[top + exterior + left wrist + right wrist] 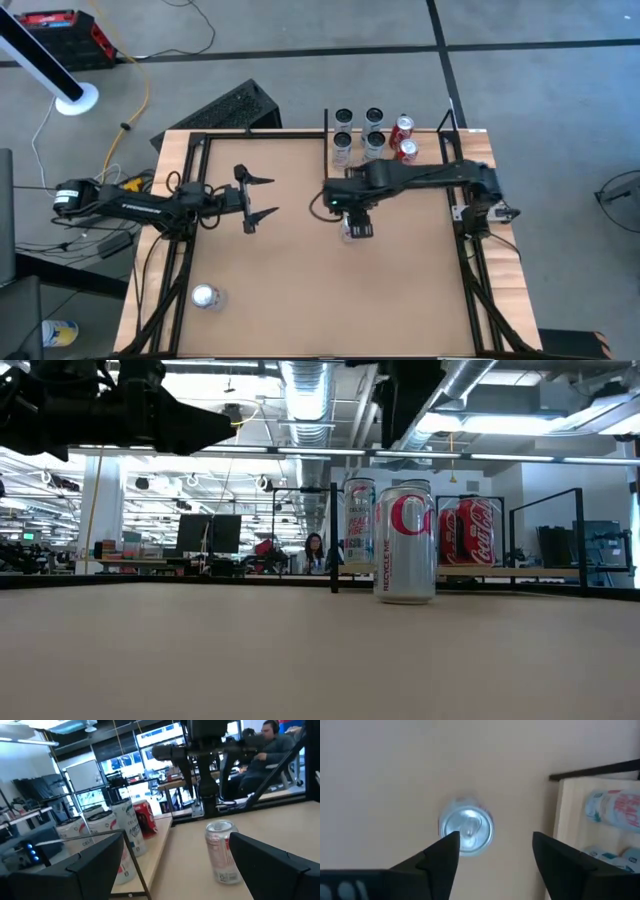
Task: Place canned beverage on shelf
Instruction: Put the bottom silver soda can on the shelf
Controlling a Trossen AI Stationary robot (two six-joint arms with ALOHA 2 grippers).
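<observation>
The silver can [405, 542] stands upright on the table, its long axis vertical and pull-tab top facing up, at about 6 o'clock from the shelf [445, 140]. Directly above it hangs the right gripper [492, 851], jaws spread wide and touching nothing. The left gripper [262, 196], also open and empty, waits at 9 o'clock, while shelved cans [372, 132] stand beyond and a lone can [204, 296] sits at 7 o'clock.

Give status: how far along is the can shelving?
Done: six cans already stand on the shelf. In hand: the right gripper hangs open above an upright silver can on the table, not gripping. The left gripper waits open. Left: this can, plus another can.
</observation>
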